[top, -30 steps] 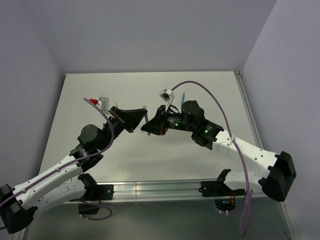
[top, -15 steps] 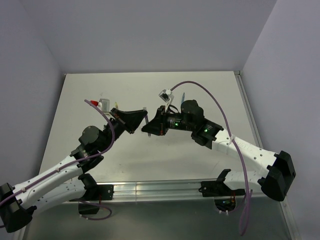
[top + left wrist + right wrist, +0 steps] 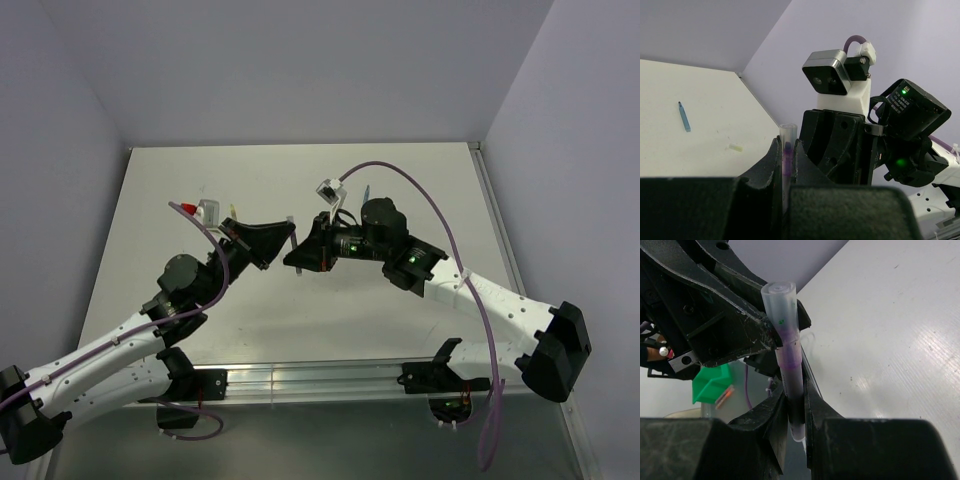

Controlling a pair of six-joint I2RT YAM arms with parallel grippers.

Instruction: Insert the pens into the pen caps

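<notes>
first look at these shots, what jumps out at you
The two arms meet nose to nose over the middle of the table, the left tool and the right tool both shut on one thin upright stick. Up close it is a purple pen reaching up into a clear pen cap. A blue pen lies loose on the table, apart from them.

A: What is concealed in the left wrist view?
B: The pen cap (image 3: 788,132) below its rim, sunk between the left gripper's (image 3: 787,146) fingers.
A: And in the right wrist view?
B: Part of the grey-purple pen's (image 3: 790,367) shaft, hidden between the right gripper's (image 3: 796,407) fingers.
</notes>
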